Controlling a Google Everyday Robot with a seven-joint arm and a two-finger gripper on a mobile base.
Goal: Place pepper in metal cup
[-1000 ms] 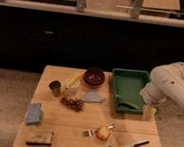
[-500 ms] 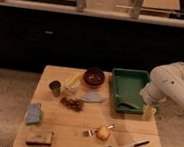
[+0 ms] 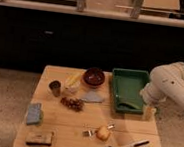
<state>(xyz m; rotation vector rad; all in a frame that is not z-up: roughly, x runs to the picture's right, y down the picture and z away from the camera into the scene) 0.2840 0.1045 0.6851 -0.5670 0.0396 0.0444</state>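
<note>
The metal cup (image 3: 55, 87) is small, dark and shiny, and stands upright near the table's left edge. A small orange-yellow rounded thing (image 3: 103, 133), likely the pepper, lies on the front middle of the wooden table (image 3: 68, 128), next to a fork (image 3: 91, 133). My gripper (image 3: 148, 113) hangs from the white arm (image 3: 170, 87) at the table's right edge, by the green tray's front right corner. It is far from both the pepper and the cup, and holds nothing that I can see.
A dark red bowl (image 3: 94, 77), a pale container with yellow sticks (image 3: 72, 83), a grey cloth (image 3: 92, 97) and dark red grapes (image 3: 72, 103) lie mid-table. The green tray (image 3: 128, 90) sits right. A blue sponge (image 3: 34, 113), a brown block (image 3: 39, 138) and a brush (image 3: 124, 146) lie in front.
</note>
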